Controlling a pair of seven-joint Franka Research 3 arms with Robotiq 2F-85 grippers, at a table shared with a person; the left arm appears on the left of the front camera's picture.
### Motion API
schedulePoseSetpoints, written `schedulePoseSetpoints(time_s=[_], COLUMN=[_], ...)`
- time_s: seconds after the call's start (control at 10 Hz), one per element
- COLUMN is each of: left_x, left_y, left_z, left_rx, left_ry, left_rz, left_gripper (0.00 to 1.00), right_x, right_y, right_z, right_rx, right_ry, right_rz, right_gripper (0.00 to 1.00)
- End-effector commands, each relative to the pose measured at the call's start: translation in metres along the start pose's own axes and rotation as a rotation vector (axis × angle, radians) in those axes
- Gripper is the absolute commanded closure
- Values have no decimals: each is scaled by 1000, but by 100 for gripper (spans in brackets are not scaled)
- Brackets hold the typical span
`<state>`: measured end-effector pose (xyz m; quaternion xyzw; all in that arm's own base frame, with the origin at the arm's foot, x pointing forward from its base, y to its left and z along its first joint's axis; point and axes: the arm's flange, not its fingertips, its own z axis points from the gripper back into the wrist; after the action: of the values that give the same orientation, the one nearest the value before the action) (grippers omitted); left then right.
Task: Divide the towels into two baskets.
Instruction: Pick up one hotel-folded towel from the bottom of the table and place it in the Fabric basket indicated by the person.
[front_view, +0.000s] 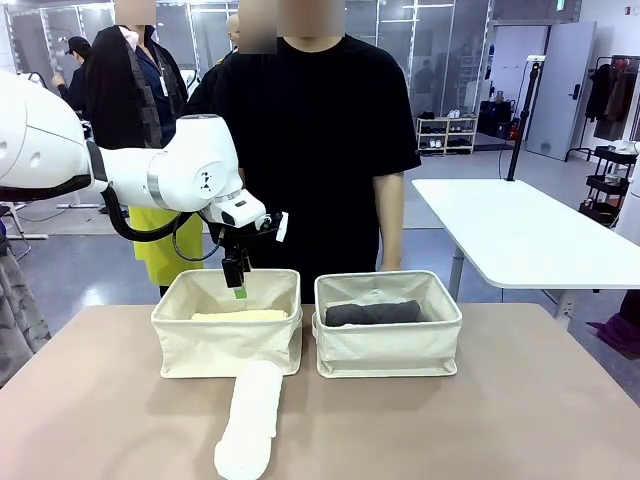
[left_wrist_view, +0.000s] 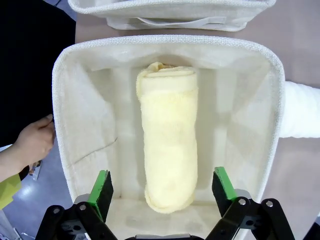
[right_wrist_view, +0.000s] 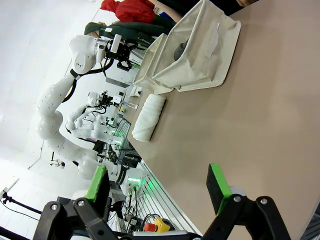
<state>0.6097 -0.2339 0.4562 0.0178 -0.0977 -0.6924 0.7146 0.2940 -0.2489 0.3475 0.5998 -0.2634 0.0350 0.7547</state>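
Left claw (front_view: 238, 291) is hanging jaws apart, yellow towel (left_wrist_view: 167, 145) lying straight beneath in the left basket (front_view: 225, 352). White towel (front_view: 250, 418) is lying on the desk (front_view: 100, 400) robot-side of it, pointing lengthwise at the robot, farther from the gaping right claw (right_wrist_view: 162, 184).

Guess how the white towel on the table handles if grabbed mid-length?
Likely floppy: the white towel is a loose, slightly bent terry roll, so its ends would probably sag. Fluffy pile suggests light and squashy. Slumped on the table, it would likely slide rather than roll.
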Motion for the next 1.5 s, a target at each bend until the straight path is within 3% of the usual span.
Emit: schedulePoseSetpoints(time_s=[0.0,0.8,0.9,1.3,1.4], left_x=[-1,0,-4,-99,-124], left_y=[0,0,-10,-89,-105], left_z=[0,0,14,91,103], left_rx=[0,0,7,-290,-306], left_ry=[1,0,-7,-339,-396], left_rz=[1,0,101,412,462], left_gripper=[0,0,0,0,0], right_x=[0,0,0,0,0], right_y=[5,5,5,5,5], right_z=[0,0,0,0,0], right_rx=[-2,-2,-2,-2,-2], right_ry=[-3,-3,-3,-3,-3], right_rz=[-26,-26,-26,-26,-26], right_gripper=[2,2,2,2,2])
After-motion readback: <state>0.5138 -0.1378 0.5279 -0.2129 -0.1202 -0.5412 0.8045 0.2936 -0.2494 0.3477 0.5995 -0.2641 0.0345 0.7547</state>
